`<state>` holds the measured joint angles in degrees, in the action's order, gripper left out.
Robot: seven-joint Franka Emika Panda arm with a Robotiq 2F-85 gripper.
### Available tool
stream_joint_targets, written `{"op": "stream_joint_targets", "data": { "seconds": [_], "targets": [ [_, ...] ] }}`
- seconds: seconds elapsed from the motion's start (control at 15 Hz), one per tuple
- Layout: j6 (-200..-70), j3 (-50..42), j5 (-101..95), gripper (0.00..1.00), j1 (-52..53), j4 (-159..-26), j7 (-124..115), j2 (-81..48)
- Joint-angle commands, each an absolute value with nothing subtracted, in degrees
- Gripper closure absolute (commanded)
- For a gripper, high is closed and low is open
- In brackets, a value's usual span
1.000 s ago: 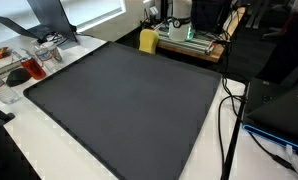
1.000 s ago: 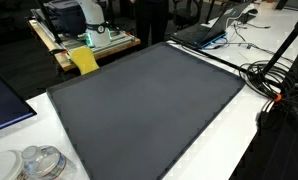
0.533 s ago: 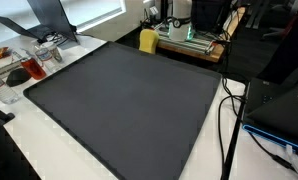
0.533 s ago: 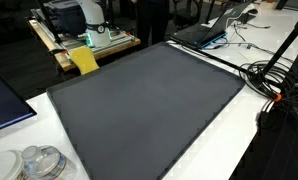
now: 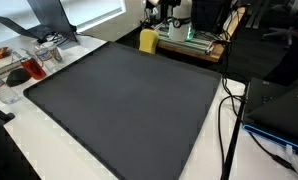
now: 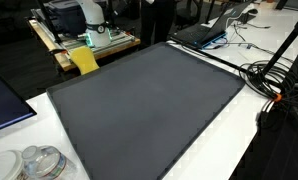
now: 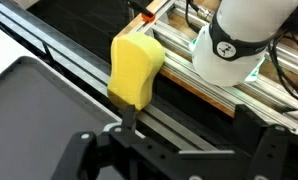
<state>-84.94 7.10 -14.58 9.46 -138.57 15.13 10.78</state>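
A yellow sponge-like block (image 7: 136,70) stands upright at the far edge of a large black mat (image 7: 29,100), seen in both exterior views as the yellow block (image 5: 148,40) (image 6: 84,59). In the wrist view my gripper (image 7: 189,116) hangs just short of it, open, with nothing between the fingers (image 7: 129,112). The block sits ahead of the left finger, apart from it. The space between the jaws looks onto the grey rail strips behind the mat's edge. The gripper itself does not show clearly in the exterior views.
The black mat (image 5: 129,95) (image 6: 149,100) covers most of the white table. Behind the block is a wooden-framed bench with a white machine (image 7: 239,40). Plastic containers (image 5: 29,65) (image 6: 39,162), a laptop (image 6: 204,33) and black cables (image 6: 274,80) (image 5: 229,120) line the sides.
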Motion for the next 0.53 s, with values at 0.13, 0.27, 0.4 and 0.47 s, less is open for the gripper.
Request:
{"op": "stream_joint_targets", "data": {
  "seconds": [0.13,0.27,0.4,0.47],
  "targets": [
    [-98.28,9.99,-13.39,0.00,11.61,-148.38,7.45,12.11],
    [-102.12,11.70,-15.71,0.00,12.59,-151.29,5.64,10.88],
    [-105.08,13.16,-15.83,0.00,13.59,-153.82,4.47,9.86],
    [-106.01,13.76,-15.62,0.00,13.97,-154.76,3.81,9.16]
  ]
}}
